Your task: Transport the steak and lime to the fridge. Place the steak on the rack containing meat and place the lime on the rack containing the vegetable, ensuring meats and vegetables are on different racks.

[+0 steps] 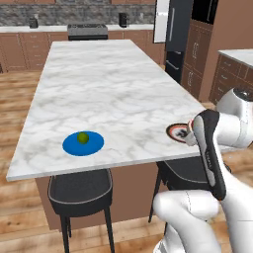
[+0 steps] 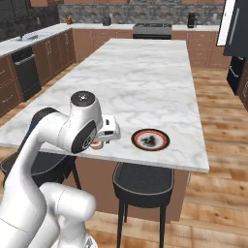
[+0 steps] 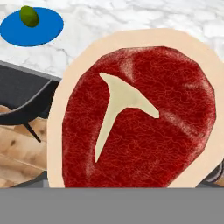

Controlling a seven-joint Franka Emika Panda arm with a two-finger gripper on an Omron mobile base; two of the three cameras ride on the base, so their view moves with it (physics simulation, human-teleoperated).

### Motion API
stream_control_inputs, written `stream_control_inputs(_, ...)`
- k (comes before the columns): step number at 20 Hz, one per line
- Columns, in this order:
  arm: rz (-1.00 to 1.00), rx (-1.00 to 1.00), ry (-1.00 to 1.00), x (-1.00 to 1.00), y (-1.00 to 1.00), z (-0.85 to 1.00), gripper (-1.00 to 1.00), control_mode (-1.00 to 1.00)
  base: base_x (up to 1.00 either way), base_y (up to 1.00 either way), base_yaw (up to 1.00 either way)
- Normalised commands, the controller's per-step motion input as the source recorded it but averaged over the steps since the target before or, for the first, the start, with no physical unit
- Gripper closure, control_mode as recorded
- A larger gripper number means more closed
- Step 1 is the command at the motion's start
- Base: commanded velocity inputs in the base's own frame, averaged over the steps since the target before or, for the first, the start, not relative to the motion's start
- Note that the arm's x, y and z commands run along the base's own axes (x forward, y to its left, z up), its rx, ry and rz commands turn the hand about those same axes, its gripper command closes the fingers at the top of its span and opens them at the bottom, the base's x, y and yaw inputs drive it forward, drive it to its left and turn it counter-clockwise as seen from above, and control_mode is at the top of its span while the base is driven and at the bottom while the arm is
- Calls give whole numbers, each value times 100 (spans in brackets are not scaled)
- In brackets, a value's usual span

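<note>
The steak (image 3: 135, 109), a red slab with a pale fat rim and white bone mark, sits right up against the hand camera and hides the fingertips. My gripper (image 2: 99, 143) hangs at the island's near edge, shut on the steak (image 2: 98, 145), which peeks out under the hand. The lime (image 1: 83, 138), a small yellow-green ball, rests on a blue plate (image 1: 94, 146) near the counter's front left corner; the hand view shows the lime (image 3: 29, 16) at top left. The black fridge (image 1: 178, 39) stands far back on the right, door open.
A round dark-rimmed plate (image 2: 164, 140) lies bare on the marble island (image 1: 108, 84) just right of the gripper. Black stools (image 1: 79, 190) stand under the counter's near edge. A stove and wooden cabinets line the back wall.
</note>
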Motion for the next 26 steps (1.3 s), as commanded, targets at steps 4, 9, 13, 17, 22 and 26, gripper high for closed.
stream_control_inputs(4,-2,2,-3,-83,27,95,100,-100,0,0,0)
stream_control_inputs(9,-7,1,3,-60,8,80,100,-100,0,0,0)
stream_control_inputs(13,0,3,0,-51,0,52,100,-100,0,0,0)
stream_control_inputs(17,0,3,0,-66,2,58,100,-100,0,0,0)
stream_control_inputs(22,0,1,-5,-78,25,34,100,-100,0,0,0)
stream_control_inputs(26,0,2,0,-29,12,67,100,-100,0,0,0)
